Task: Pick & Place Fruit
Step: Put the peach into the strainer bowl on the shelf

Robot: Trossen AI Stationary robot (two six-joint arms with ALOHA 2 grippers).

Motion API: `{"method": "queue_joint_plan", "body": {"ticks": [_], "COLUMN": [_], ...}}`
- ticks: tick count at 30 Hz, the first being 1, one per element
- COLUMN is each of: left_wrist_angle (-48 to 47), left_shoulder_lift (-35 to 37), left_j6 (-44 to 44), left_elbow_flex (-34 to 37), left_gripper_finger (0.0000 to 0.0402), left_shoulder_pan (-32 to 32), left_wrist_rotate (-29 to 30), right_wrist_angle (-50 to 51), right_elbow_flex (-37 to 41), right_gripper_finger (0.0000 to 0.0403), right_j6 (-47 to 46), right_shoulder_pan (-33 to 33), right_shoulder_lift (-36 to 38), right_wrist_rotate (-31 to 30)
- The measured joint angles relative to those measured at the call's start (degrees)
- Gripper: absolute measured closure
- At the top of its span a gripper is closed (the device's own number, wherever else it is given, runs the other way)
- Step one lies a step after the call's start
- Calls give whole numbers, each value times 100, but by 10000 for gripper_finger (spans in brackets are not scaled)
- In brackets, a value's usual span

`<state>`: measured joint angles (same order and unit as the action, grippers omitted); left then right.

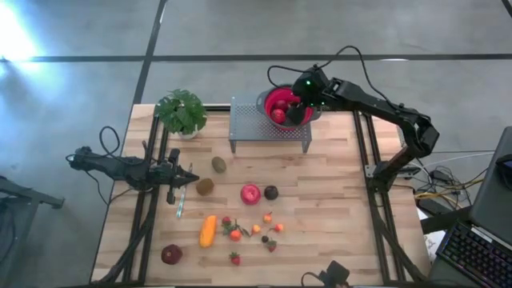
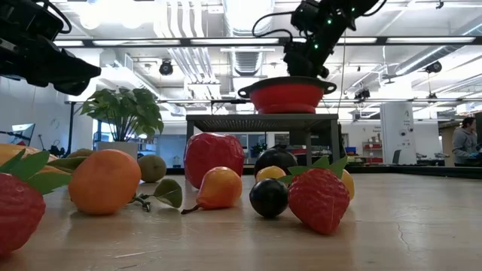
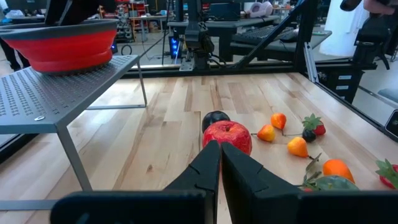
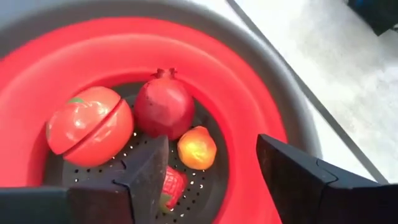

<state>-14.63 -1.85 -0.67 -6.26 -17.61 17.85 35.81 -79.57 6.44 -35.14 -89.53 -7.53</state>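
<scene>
The red colander [image 1: 270, 98] stands on a grey perforated stand [image 1: 256, 126] at the table's far side. In it lie a red round fruit [image 4: 87, 127], a dark-red pomegranate-like fruit [image 4: 163, 107], a small orange-yellow fruit [image 4: 197, 148] and a strawberry [image 4: 171, 185]. My right gripper [image 4: 211, 168] hangs open just above them, with nothing between its fingers. On the table lie a red apple [image 1: 250, 194], a dark plum [image 1: 271, 192], two kiwis [image 1: 218, 165], a long orange piece [image 1: 208, 230], a dark-red round fruit [image 1: 171, 254] and several small fruits [image 1: 254, 230]. My left gripper [image 1: 190, 178] waits shut at the left, above the table.
A leafy potted plant [image 1: 181, 112] stands at the far left corner, beside the stand. Dark frame rails [image 1: 364, 152] run along the table's left and right sides. Bare wood [image 1: 328, 200] lies between the stand and the scattered fruit.
</scene>
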Motion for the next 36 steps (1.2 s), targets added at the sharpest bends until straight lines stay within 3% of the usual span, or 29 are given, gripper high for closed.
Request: {"method": "queue_joint_plan", "body": {"ticks": [11,27,36], "left_wrist_angle": [0,0,0], "left_shoulder_lift": [0,-1,-1], "left_j6": [0,1,0], "left_elbow_flex": [0,0,0], "left_gripper_finger": [380,380,381], "left_shoulder_pan": [0,-1,-1], "left_wrist_rotate": [0,1,0], "right_wrist_angle": [-8,-9,186], "right_elbow_flex": [-79,-79,-77], "right_gripper_finger": [145,197,218], "right_j6": [24,107,81], "right_shoulder_pan": [67,655,1194], "right_shoulder_lift": [576,1566,1741], "right_wrist_rotate": [-7,2,9]}}
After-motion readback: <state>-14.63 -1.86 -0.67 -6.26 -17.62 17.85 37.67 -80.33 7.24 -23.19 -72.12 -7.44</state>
